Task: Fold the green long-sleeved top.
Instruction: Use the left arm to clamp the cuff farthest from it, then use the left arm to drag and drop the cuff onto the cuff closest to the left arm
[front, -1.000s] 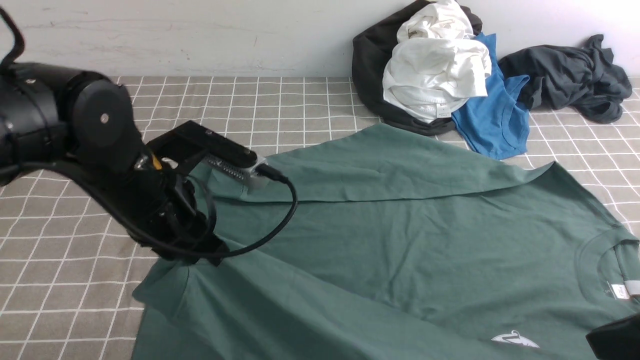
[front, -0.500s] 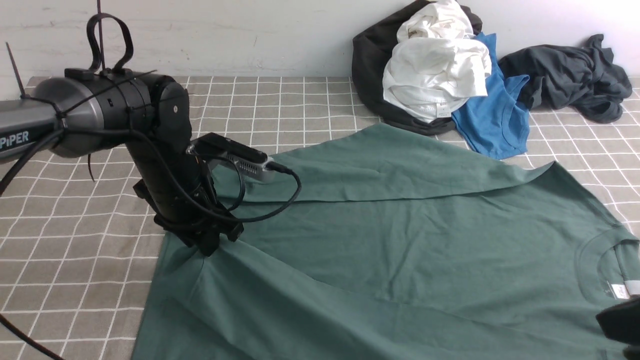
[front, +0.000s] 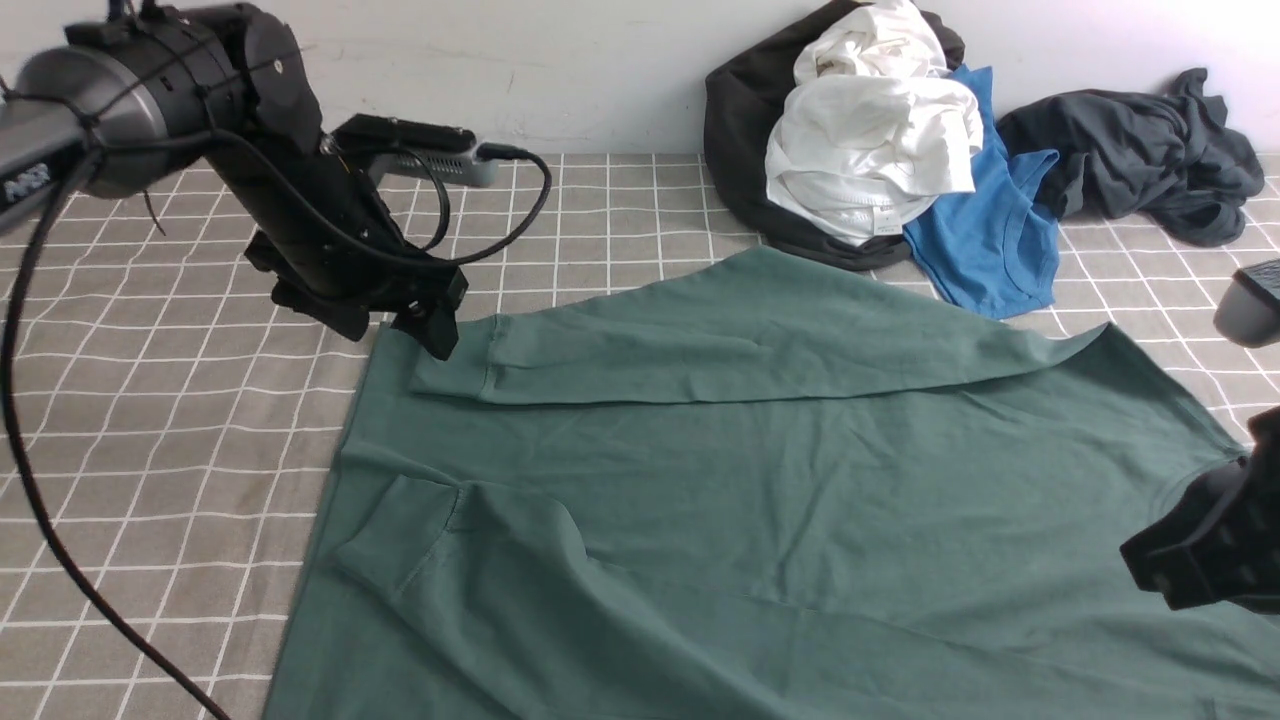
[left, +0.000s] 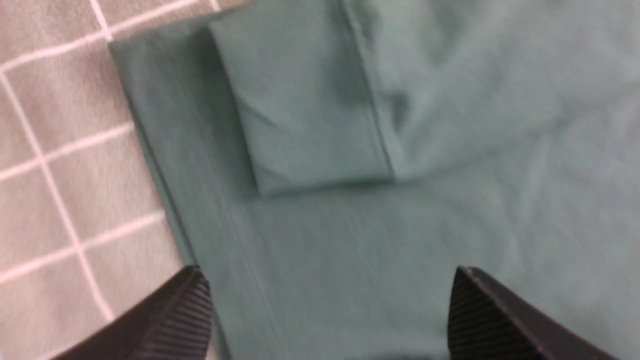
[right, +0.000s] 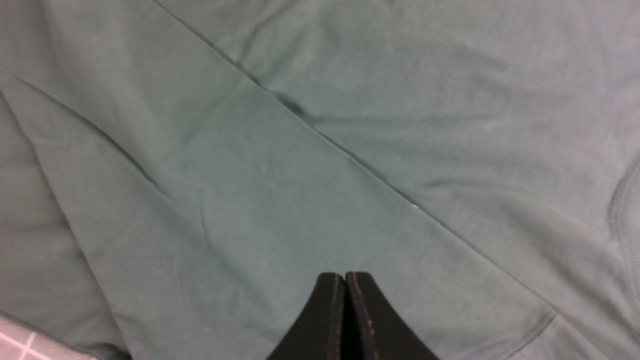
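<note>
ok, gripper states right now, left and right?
Left gripper: open, empty, over the green long-sleeved top.
Right gripper: shut, nothing visible between its jaws.

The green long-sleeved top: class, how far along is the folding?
Done: both sleeves lie folded across the body of the dark green cotton top. In hand: nothing; the left gripper is open above one cuff, the right gripper shut over the fabric. Left: folding the body.

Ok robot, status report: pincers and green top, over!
Left pincer open above sleeve cuff. Right pincer shut, empty. Green long-sleeved top spread, sleeves folded in. Clothes pile behind, not blocking.
</note>
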